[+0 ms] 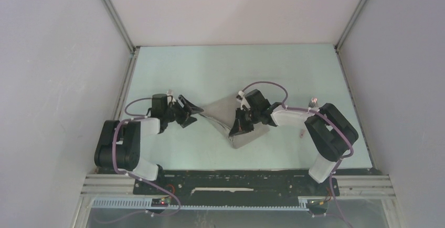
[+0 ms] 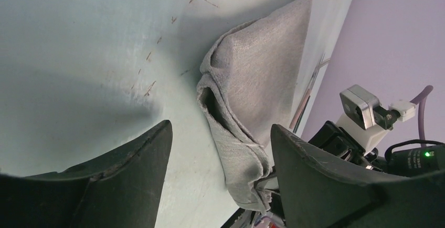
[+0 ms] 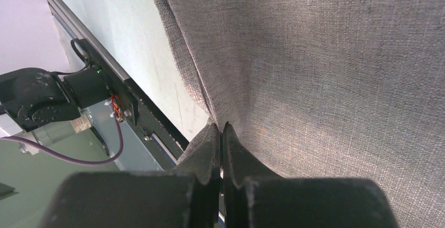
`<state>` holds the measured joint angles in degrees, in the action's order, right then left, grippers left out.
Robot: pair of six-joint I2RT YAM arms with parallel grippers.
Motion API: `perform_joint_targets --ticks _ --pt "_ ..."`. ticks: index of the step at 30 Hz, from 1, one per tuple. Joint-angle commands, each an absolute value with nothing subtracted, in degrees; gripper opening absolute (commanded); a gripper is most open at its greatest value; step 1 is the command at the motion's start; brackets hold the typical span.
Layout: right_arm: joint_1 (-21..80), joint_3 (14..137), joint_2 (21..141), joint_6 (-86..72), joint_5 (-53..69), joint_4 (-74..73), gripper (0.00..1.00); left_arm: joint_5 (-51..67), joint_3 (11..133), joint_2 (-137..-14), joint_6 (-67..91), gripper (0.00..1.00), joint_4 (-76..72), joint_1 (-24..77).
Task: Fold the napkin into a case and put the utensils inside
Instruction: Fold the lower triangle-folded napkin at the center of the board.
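Right tool (image 3: 221,129) is pressed fully together, pinching a raised fold of the napkin (image 3: 325,70); in the wrist view the cloth runs right down into the fingertips. From the top camera it (image 1: 242,125) sits over the near-right part of the napkin (image 1: 218,113), wrist angled down. Left tool (image 2: 220,128) is spread wide with nothing between the fingers (image 2: 131,170), pointing along the worktop (image 1: 210,70) at the cloth's left end. In the top view it (image 1: 192,110) is just beside the napkin's left corner; can't tell whether it touches. Napkin (image 2: 257,81) is mid-worktop between the two tools, folded over in layers rather than flat, roughly rectangular from above, with a loose open pocket along the edge facing the left tool and its near end lifted toward the right one. Utensils (image 1: 314,102) lie on the worktop to the right of the napkin, apart from it and outside the cloth: fork tines show just beyond the right arm (image 1: 330,128), the rest mostly hidden by it.
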<state>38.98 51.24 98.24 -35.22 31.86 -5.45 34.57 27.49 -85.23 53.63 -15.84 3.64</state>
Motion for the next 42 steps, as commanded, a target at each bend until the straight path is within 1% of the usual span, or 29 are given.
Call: perform_joint_targets --ticks 1,5,9,11,12,15,17,18,19,20,27,35,37,40,42 --pt "37.9 50.7 95.2 -36.0 33.8 -2.8 0.0 33.0 30.0 -86.7 53.7 0.72 -18.6 4.5" --pt "37.5 50.5 95.1 -35.7 34.2 -2.6 0.0 31.9 31.5 -88.5 53.6 0.64 -18.8 5.8" --pt "37.3 50.4 95.1 -35.4 34.5 -2.4 0.0 30.9 33.1 -89.9 53.7 0.52 -18.8 7.1" --pt "37.3 50.4 95.1 -35.4 34.7 -2.2 0.0 30.3 33.7 -90.0 53.4 0.49 -18.1 7.3" --pt "37.3 50.3 95.0 -35.4 34.7 -2.3 0.0 29.6 34.3 -90.0 52.9 0.48 -17.0 7.5" --pt "37.0 50.0 94.7 -35.2 34.7 -2.1 0.0 27.5 35.4 -89.2 51.4 0.53 -13.2 8.2" --pt "36.8 49.9 94.3 -35.1 34.6 -2.2 0.0 26.2 36.2 -88.4 50.6 0.53 -9.9 8.7" --pt "36.6 49.8 94.1 -35.0 34.6 -2.3 0.0 25.6 36.4 -87.9 50.2 0.55 -8.7 8.9" --pt "36.4 49.7 93.9 -35.1 34.8 -2.2 0.0 24.9 36.5 -87.4 50.0 0.59 -7.8 9.1" --pt "36.2 49.6 93.8 -35.1 34.8 -2.2 0.0 24.3 36.5 -86.8 49.9 0.61 -7.1 9.2" --pt "34.8 48.4 93.4 -35.6 36.1 -0.8 0.0 23.7 37.3 -86.9 49.5 0.61 -5.8 9.4" --pt "33.5 47.9 92.3 -35.1 36.5 -1.1 0.0 24.3 39.4 -88.9 49.7 0.49 -6.4 11.2" --pt "33.3 47.6 92.1 -35.0 36.6 -1.0 0.0 24.2 39.8 -89.0 49.7 0.45 -6.4 11.6" --pt "32.6 46.7 91.6 -34.9 36.8 -0.8 0.0 24.3 40.8 -89.1 50.0 0.34 -6.1 12.3" --pt "31.9 46.1 91.0 -34.8 36.9 -0.7 0.0 24.2 41.4 -88.6 50.3 0.29 -5.7 12.9"
